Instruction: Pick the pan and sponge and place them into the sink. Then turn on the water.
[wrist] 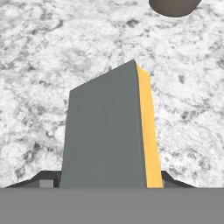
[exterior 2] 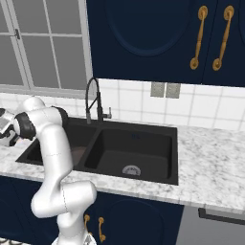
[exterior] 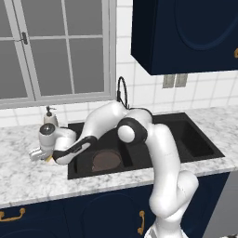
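The fingers [wrist: 103, 183] sit either side of the sponge [wrist: 107, 135], dark tips just showing at its lower corners; whether they press it yet I cannot tell. The sponge is seen against the marble surface [wrist: 39, 65], grey-green face up with its yellow layer along one edge. Seen from the left base, the hand is low over the surface, left of the black sink [exterior: 195, 139], beside the cream soap dispenser [exterior: 49, 117]. The pan [exterior: 106, 161] rests in the left basin, below the faucet [exterior: 122, 90].

Marble counter [exterior: 28, 176]: sponge [wrist: 109, 131] between the fingers, soap bottle [exterior: 50, 117] near sink [exterior: 195, 144]
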Robot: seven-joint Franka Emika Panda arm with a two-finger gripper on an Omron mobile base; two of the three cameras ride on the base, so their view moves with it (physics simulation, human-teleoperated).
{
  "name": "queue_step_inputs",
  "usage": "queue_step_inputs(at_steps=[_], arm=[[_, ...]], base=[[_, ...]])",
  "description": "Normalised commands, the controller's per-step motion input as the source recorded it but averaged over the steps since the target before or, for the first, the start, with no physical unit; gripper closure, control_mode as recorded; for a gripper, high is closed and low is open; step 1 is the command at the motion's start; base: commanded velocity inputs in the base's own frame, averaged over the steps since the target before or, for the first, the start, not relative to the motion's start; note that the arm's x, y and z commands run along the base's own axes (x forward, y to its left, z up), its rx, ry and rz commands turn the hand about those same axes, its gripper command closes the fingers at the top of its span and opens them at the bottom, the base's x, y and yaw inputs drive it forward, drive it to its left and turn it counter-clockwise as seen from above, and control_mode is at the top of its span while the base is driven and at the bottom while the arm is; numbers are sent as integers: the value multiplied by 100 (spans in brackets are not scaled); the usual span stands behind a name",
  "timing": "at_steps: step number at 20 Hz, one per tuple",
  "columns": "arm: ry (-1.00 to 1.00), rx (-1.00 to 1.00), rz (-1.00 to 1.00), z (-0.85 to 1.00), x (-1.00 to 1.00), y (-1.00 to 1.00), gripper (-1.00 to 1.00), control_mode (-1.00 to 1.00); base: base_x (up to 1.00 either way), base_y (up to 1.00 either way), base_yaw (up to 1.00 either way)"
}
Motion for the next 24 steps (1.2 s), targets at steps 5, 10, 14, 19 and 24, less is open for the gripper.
queue_step_inputs(at_steps=[5,10,14,19,24], arm=[[-18,2,0,37,-2,-19,100,-100],[-17,7,-4,69,0,-48,100,-100],[-6,19,-20,63,-9,-90,100,-100],[2,24,-37,48,-23,-100,100,-100],[19,20,-48,41,-29,-96,100,-100]], base=[[0,0,0],[0,0,0],[0,0,0],[0,0,0],[0,0,0]])
